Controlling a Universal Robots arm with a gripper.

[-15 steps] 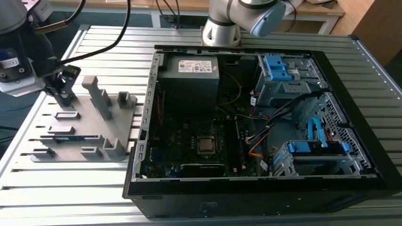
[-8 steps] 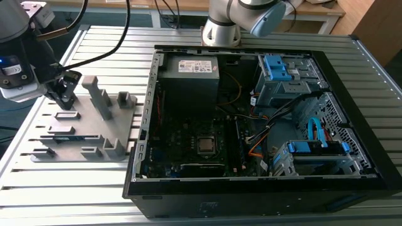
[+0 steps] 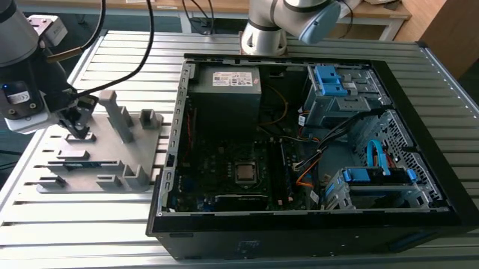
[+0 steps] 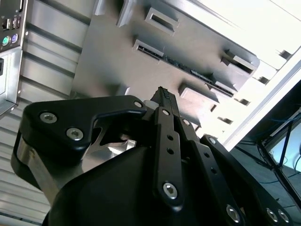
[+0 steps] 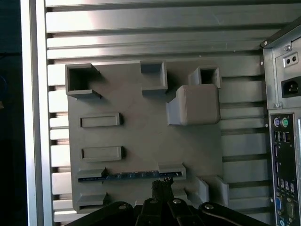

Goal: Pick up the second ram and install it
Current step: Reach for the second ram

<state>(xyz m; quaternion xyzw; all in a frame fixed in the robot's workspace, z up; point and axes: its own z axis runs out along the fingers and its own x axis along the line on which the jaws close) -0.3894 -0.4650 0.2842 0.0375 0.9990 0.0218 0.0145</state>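
- Black two-finger gripper (image 5: 162, 182): tips pressed together, pinching nothing, poised over the flat grey plastic holder (image 5: 141, 136).
- Thin blue-green second ram (image 5: 131, 175): seated in a holder slot, just beside the tips.

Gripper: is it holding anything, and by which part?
Nothing is held. The black gripper is shut, empty, above the grey plastic holder; the thin blue-green memory stick sits in its slot.

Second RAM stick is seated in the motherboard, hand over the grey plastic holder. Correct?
No. The thin dark blue-green RAM stick is not seated; it sits in a slot of the grey plastic holder, as the first wrist view shows. The hand is over that holder.
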